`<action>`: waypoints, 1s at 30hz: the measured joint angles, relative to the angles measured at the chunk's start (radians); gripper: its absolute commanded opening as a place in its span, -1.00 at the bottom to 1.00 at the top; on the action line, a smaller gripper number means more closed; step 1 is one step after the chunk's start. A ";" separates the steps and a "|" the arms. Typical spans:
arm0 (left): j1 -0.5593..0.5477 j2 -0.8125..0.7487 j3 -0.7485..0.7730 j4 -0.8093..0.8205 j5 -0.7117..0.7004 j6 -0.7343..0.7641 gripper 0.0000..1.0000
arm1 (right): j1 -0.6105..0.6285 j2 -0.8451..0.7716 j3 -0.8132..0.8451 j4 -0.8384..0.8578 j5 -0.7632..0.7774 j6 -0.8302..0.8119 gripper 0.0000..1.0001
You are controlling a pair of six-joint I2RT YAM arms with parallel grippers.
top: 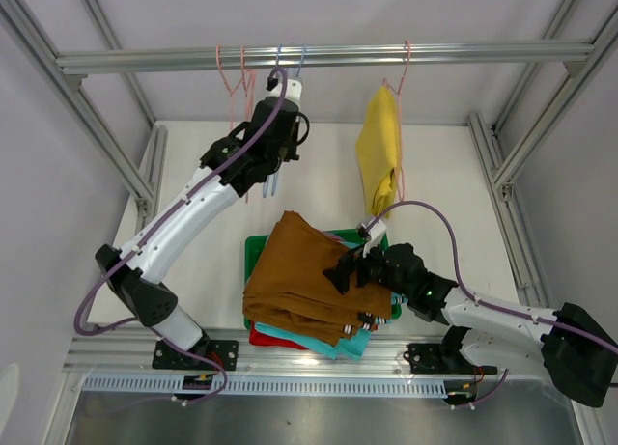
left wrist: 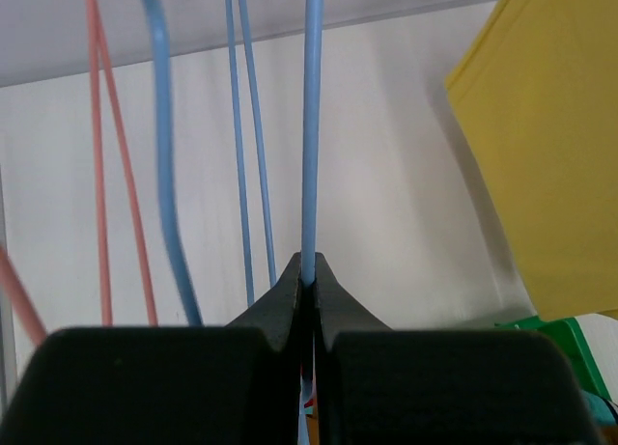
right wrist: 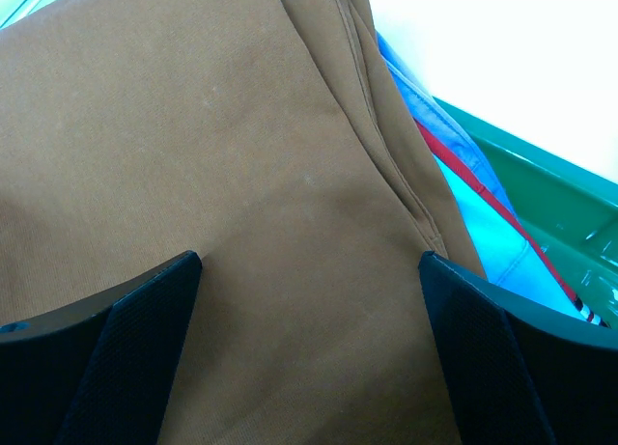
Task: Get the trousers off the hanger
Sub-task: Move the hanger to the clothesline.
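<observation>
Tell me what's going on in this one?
The left gripper is shut on the wire of an empty blue hanger up at the rail. The right gripper is open just over the brown trousers, which top a pile in the green tray, with a teal pair and a red pair showing underneath. Only the yellow trousers hang from the rail.

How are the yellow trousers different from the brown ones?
The yellow trousers hang upright from a pink hanger on the rail; the brown trousers lie in the green tray. The open right pincer is right over the brown pair; no pincer is at the yellow pair, as the left pincer pinches a blue hanger. Both are folded, plain-coloured cloth.
</observation>
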 measured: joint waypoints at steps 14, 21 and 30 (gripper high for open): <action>0.140 -0.154 -0.187 0.075 0.083 -0.028 -0.99 | 0.005 0.026 0.005 0.016 0.004 0.000 0.99; 0.182 -0.190 -0.222 0.083 0.114 -0.029 -0.99 | 0.006 0.042 0.010 0.023 0.007 0.000 0.99; 0.211 -0.221 -0.256 0.101 0.149 -0.037 -0.63 | 0.008 0.059 0.017 0.028 0.008 -0.001 0.99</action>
